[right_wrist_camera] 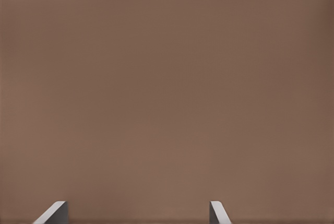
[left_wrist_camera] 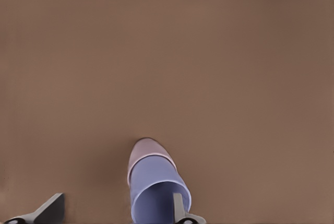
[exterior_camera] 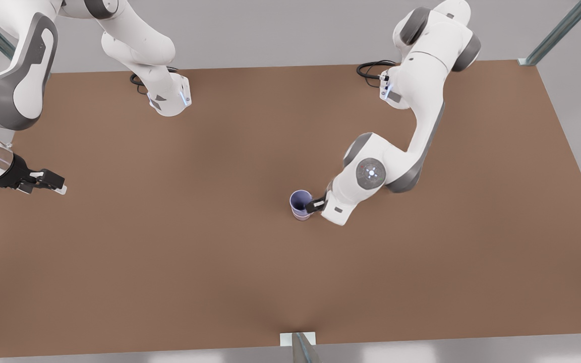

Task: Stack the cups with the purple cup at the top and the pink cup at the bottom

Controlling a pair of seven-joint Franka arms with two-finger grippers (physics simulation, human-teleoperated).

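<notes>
Risk: you could tip or drag the stack as you back the left gripper (exterior_camera: 314, 204) away; one fingertip (left_wrist_camera: 178, 204) sits inside the purple cup (exterior_camera: 300, 200) against its wall, so any sideways pull would carry the cup with it; lift straight up first.
Left gripper: at the stack near the table's (exterior_camera: 169, 252) middle; jaws look spread, one finger inside the rim, the other (left_wrist_camera: 49, 209) well apart outside; whether the inner finger presses the wall is hard to tell from the wrist view.
Right gripper: (exterior_camera: 51, 184) waits at the front view's left edge, fingers apart and empty, over bare brown table.
Purple cup: (left_wrist_camera: 156, 190) bluish-violet, upright, mouth open, nested in the pink cup; appears fully seated.
Pink cup: (left_wrist_camera: 142, 153) pale mauve, at the bottom; a band of it shows beneath the purple one (exterior_camera: 301, 217).
Progress: stacking order looks right; release and retreat remain.
</notes>
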